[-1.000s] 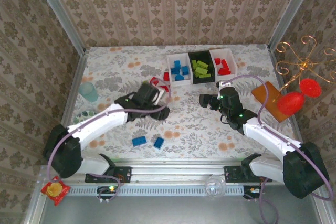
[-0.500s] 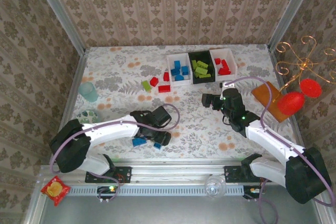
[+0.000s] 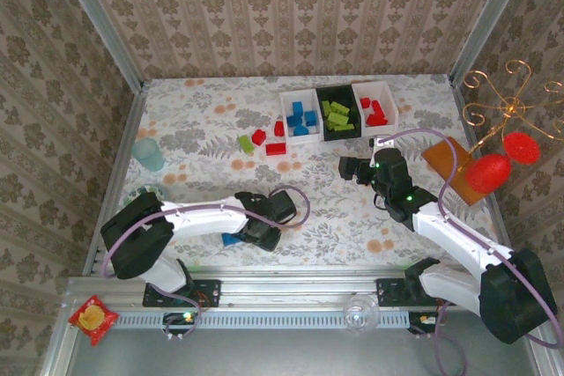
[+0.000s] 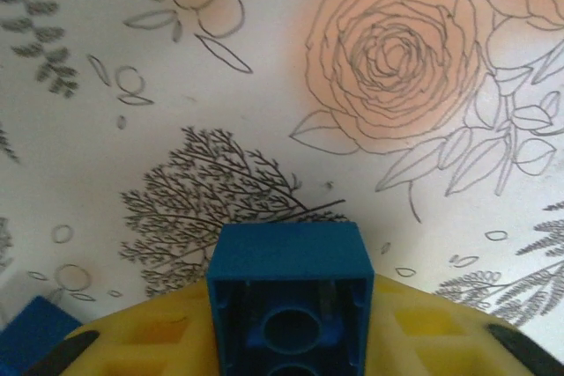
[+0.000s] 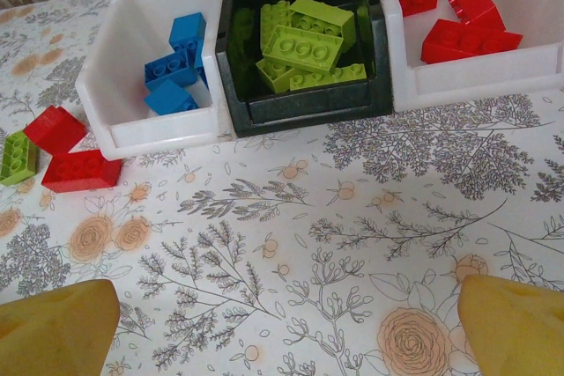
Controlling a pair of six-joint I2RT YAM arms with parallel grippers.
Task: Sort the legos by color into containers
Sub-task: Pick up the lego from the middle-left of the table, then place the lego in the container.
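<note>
Near the worktop's [image 3: 352,217] front edge, my left pincer [image 3: 262,233] is pinching a blue brick [image 4: 289,292] (a second brick [image 3: 231,239] is lying just beside). Next, I judge, it is needing a lift to the left tray [image 3: 287,103]; my right pincer [image 3: 352,167] is hanging spread.

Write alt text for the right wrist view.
Three joined trays hold sorted legos: blue left, lime green in the black middle, red right. Two red bricks and a green brick lie loose on the table at left; the yellow fingers stand wide apart below.
</note>
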